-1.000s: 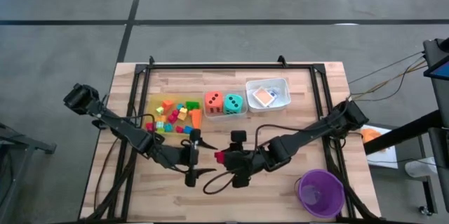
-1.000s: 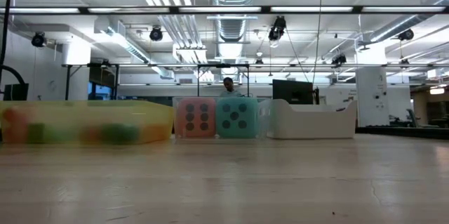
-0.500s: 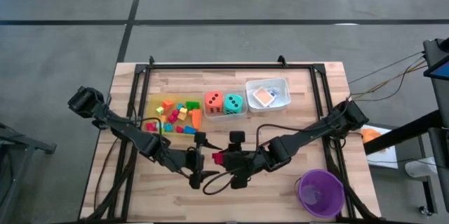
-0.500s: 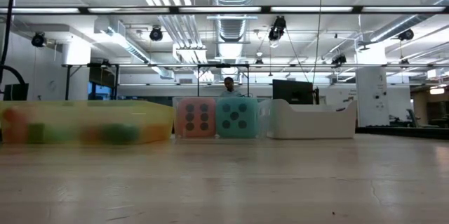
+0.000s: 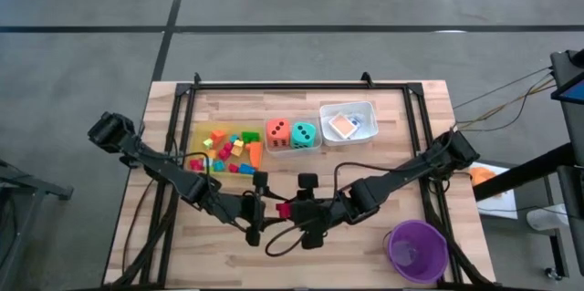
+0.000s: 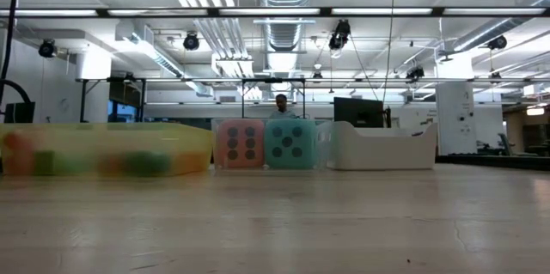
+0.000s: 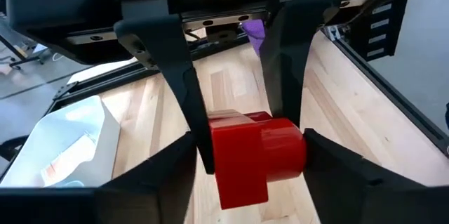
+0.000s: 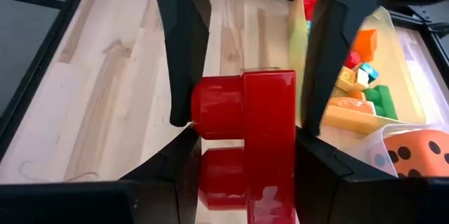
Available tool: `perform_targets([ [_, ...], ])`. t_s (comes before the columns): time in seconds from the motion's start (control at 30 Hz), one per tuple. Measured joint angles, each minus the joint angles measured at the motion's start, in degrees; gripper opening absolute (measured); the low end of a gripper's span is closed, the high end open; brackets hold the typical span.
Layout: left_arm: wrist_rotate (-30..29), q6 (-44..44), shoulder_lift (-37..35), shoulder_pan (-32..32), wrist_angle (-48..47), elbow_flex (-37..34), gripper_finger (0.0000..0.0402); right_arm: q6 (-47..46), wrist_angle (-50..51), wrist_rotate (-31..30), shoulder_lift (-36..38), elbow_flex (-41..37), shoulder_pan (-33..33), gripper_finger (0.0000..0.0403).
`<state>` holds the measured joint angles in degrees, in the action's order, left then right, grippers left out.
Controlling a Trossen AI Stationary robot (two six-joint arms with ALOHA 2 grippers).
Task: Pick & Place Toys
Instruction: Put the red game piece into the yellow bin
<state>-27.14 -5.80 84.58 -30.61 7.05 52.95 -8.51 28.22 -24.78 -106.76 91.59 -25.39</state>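
Red block (image 5: 284,209) hangs above mid-tabletop (image 5: 383,131), clamped in the right gripper (image 5: 294,209), the left gripper's (image 5: 265,209) fingers parted around it.

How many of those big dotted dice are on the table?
2. The orange die and the teal die sit side by side in the clear tray, between the yellow tray and the white tray. None seem hidden.

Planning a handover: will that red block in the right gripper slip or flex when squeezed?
The red block looks like glossy, hard plastic: probably stiff, somewhat slippery. The right gripper holds it aloft, so it seems light.
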Motion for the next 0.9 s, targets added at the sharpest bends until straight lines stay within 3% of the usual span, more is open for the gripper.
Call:
perform_targets([
  [0.27, -0.19, 0.45, -0.07, 0.00, -0.75, 0.00, 0.0139, 1.68, -0.25, -0.66, 0.00, -0.11, -0.02, 0.0153],
  [0.67, -0.10, 1.75, -0.11, -0.07, -0.77, 0.09, 0.0139, 2.94, -2.05, -0.25, 0.00, -0.13, -0.22, 0.0153],
  [0.9, 0.16, 3.24, -0.09, -0.07, -1.03, 0.39, 0.0139, 1.97, -2.13, 3.46, 0.00, -0.13, -0.15, 0.0153],
])
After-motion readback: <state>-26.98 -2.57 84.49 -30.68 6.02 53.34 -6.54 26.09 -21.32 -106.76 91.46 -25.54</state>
